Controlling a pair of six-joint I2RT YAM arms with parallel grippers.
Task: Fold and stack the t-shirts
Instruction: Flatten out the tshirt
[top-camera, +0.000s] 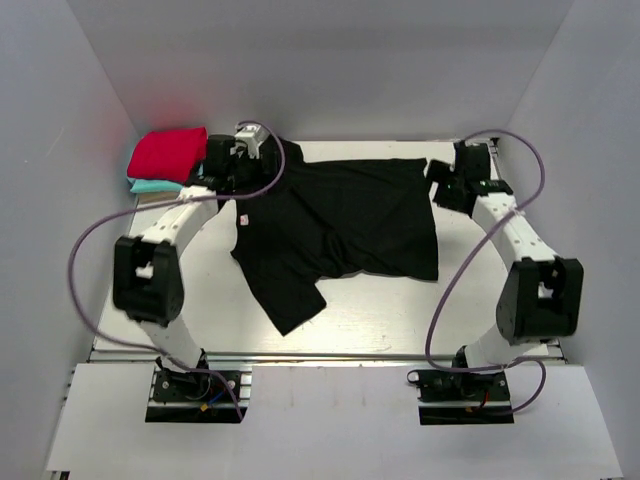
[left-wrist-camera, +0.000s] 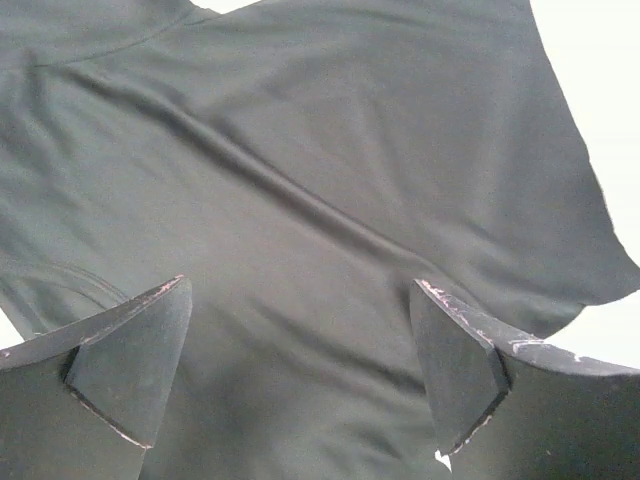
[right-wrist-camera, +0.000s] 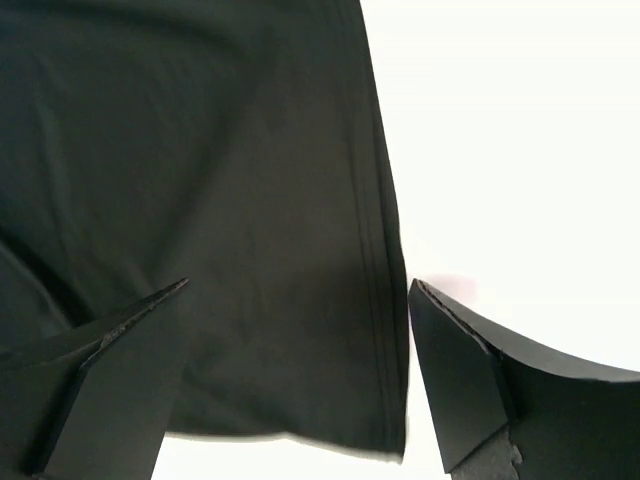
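The large black t-shirt (top-camera: 340, 225) lies spread on the white table, one sleeve trailing toward the front. It fills the left wrist view (left-wrist-camera: 300, 200) and the left half of the right wrist view (right-wrist-camera: 200, 200). A folded red shirt (top-camera: 167, 152) sits on a folded teal shirt (top-camera: 152, 186) at the back left. The tan shirt is under the teal one. My left gripper (left-wrist-camera: 300, 370) is open over the shirt's back left part, near the collar. My right gripper (right-wrist-camera: 298, 370) is open near the shirt's hemmed right edge.
White walls close in the table at the back and sides. The table's (top-camera: 400, 310) front edge has a metal rail (top-camera: 330, 355). Purple cables loop beside each arm.
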